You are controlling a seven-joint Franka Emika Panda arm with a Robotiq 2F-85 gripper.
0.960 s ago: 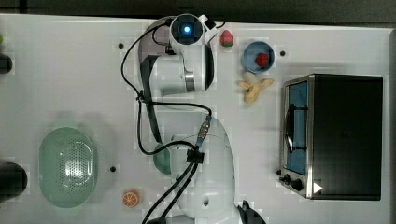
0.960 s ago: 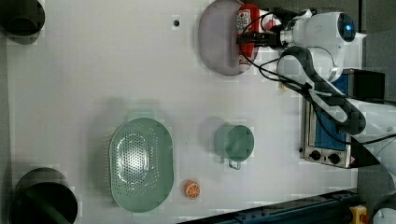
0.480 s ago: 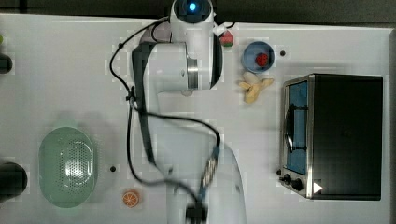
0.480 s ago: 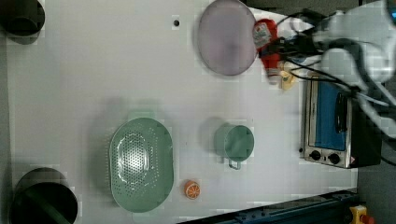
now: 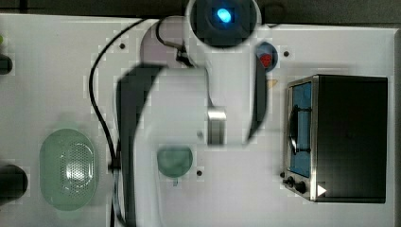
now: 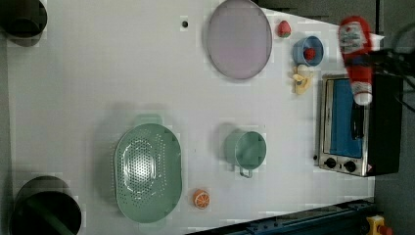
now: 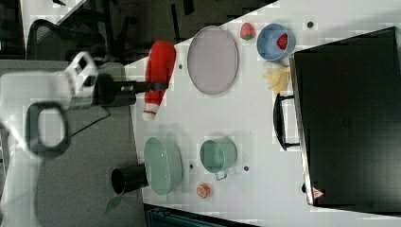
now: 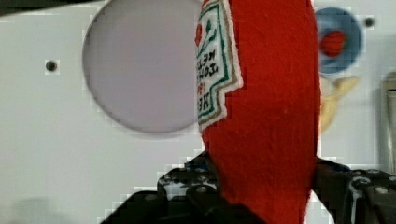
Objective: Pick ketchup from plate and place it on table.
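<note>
Gripper (image 7: pixel 158 87): clamping the ketchup bottle at its middle, fingers pressing in from both sides, holding it up above the worktop.
Ketchup (image 7: pixel 158 75): hanging in the air, off the plate; in the right view it is showing beside the plate's left edge, white cap pointing down the frame; in the left view (image 6: pixel 357 56) it is appearing over the toaster oven.
Plate (image 6: pixel 239 38): lying bare on the worktop (image 6: pixel 98 73), near the far edge.
Strawberry (image 6: pixel 283 29): sitting just beside the plate.
Blue bowl (image 6: pixel 308 50): holding a small red fruit.
Toaster oven (image 6: pixel 355 127): standing at the left view's right.
Green basket (image 6: pixel 148 172): resting well apart from the plate.
</note>
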